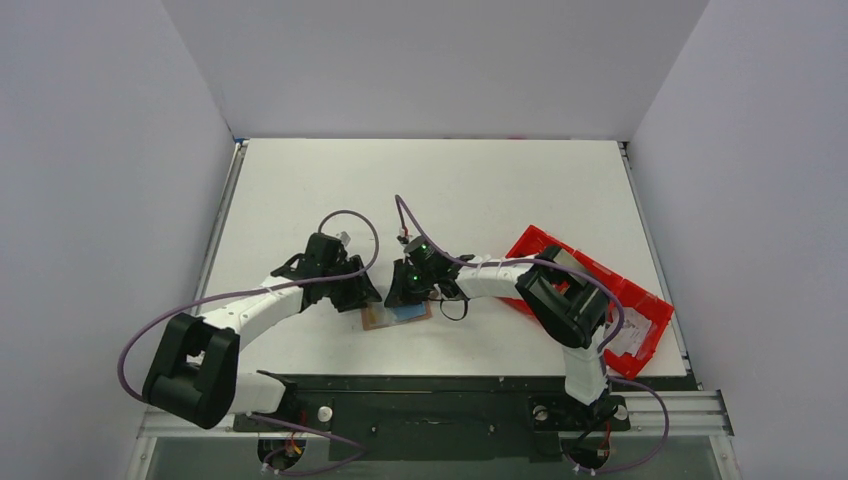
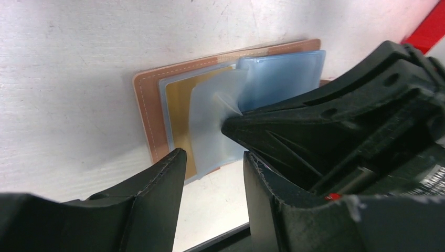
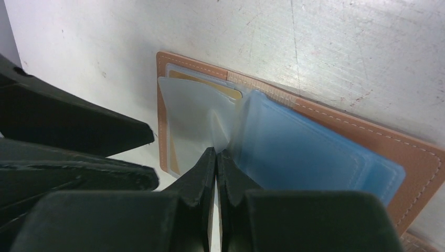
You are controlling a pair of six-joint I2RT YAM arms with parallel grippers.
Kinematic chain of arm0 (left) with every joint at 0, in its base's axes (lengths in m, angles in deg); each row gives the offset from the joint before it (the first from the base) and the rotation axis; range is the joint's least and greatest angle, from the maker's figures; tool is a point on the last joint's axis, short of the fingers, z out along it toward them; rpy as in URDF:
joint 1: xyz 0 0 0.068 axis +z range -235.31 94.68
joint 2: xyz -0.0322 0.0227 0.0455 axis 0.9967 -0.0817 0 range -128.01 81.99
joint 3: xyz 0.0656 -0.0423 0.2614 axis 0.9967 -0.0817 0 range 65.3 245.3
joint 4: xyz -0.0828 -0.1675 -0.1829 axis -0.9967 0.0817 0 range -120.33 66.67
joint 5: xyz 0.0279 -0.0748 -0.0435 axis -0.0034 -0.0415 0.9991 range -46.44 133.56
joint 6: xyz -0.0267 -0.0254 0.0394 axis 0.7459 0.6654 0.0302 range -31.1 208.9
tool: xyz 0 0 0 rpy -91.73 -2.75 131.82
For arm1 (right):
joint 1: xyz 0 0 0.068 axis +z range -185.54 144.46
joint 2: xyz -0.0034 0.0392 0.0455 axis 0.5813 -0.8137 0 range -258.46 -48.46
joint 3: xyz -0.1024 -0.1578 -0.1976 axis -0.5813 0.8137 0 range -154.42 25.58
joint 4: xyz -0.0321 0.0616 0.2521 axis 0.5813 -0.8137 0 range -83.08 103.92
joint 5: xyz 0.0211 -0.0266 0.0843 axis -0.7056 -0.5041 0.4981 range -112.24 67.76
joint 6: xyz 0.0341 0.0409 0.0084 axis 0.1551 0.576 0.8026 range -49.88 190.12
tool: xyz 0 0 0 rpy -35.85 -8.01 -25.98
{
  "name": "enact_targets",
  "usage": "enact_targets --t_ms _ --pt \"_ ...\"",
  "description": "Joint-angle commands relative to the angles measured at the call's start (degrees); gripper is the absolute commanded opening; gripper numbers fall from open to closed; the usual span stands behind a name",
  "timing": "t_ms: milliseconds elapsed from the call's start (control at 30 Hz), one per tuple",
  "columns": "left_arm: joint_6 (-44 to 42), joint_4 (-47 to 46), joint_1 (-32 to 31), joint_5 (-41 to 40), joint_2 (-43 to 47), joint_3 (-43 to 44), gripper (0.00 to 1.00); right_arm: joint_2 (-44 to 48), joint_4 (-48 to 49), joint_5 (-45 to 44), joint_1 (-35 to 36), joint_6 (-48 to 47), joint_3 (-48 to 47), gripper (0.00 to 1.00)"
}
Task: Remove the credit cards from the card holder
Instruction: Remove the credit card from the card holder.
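The brown leather card holder (image 1: 385,318) lies open on the table between both grippers. It also shows in the left wrist view (image 2: 149,100) and the right wrist view (image 3: 414,152). Light blue sleeves (image 3: 309,152) fan up from it. A gold card (image 3: 220,86) sits in a pocket on its left half (image 2: 178,105). My right gripper (image 3: 216,152) is shut on the edge of a clear sleeve (image 3: 189,115) and lifts it. My left gripper (image 2: 212,155) is open and empty, at the holder's near left edge. Both also show in the top view: left (image 1: 362,297), right (image 1: 405,298).
A long red tray (image 1: 590,290) lies at the right, under the right arm, with pale items in its near end (image 1: 628,340). The table's front edge runs just below the card holder.
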Motion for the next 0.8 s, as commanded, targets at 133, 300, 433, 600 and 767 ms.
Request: enact_targets --t_ms 133,300,433,600,767 --pt "-1.4 -6.0 -1.6 -2.5 -4.6 1.9 0.41 -0.7 -1.5 0.5 -1.1 -0.3 2.7 0.0" --pt "-1.1 -8.4 -1.9 -1.5 -6.3 1.7 0.41 -0.6 -1.5 0.8 -1.5 -0.3 3.4 0.0" --pt "-0.7 -10.0 -2.0 -0.4 -8.3 1.2 0.37 -0.5 -1.5 0.9 -1.8 -0.2 3.6 0.0" --pt "-0.1 -10.4 -2.0 -0.5 -9.3 1.2 0.24 -0.3 0.0 1.0 -1.9 -0.3 3.5 0.0" --pt "0.9 -7.7 -2.0 -3.5 -7.4 1.8 0.0 1.8 -2.1 0.2 -2.1 -0.8 2.8 0.11"
